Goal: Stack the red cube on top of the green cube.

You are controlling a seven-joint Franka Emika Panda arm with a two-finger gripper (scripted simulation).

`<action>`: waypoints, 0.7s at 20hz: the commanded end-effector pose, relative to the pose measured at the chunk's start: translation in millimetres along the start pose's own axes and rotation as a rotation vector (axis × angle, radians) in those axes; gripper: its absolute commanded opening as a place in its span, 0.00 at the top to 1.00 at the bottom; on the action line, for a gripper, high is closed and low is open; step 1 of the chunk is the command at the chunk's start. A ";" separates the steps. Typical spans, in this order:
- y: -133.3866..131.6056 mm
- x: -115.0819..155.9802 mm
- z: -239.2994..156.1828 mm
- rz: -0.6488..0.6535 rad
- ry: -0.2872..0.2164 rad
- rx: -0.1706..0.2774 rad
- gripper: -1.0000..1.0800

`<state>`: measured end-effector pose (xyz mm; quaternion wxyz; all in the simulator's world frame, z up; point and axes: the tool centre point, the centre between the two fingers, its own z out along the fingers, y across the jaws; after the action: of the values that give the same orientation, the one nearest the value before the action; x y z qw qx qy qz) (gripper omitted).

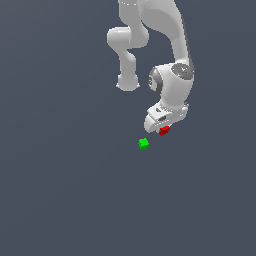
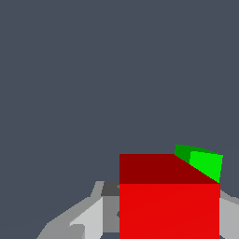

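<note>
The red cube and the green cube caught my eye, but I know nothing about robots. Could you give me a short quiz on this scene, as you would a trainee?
1. True or false: the red cube already sits on top of the green cube.
2. Multiple choice: where is the red cube? A) alone on the floor B) at the claw's tip, between its fingers C) under the green cube
3. Fill in: in the exterior view, the green cube lies toward the claw's ____ side.

Key: 1 false, the cubes are apart; 2 B; 3 left.
</note>
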<state>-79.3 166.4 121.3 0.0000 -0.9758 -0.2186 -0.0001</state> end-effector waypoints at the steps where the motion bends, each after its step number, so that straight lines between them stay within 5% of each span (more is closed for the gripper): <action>1: 0.1 0.2 1.3 0.000 0.000 0.000 1.00; 7: 10.5 -2.7 8.2 0.000 -0.001 0.000 1.00; 14: 56.7 -12.4 41.0 0.000 -0.001 -0.001 1.00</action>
<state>-69.0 121.3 88.1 -0.0002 -0.9758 -0.2189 0.0003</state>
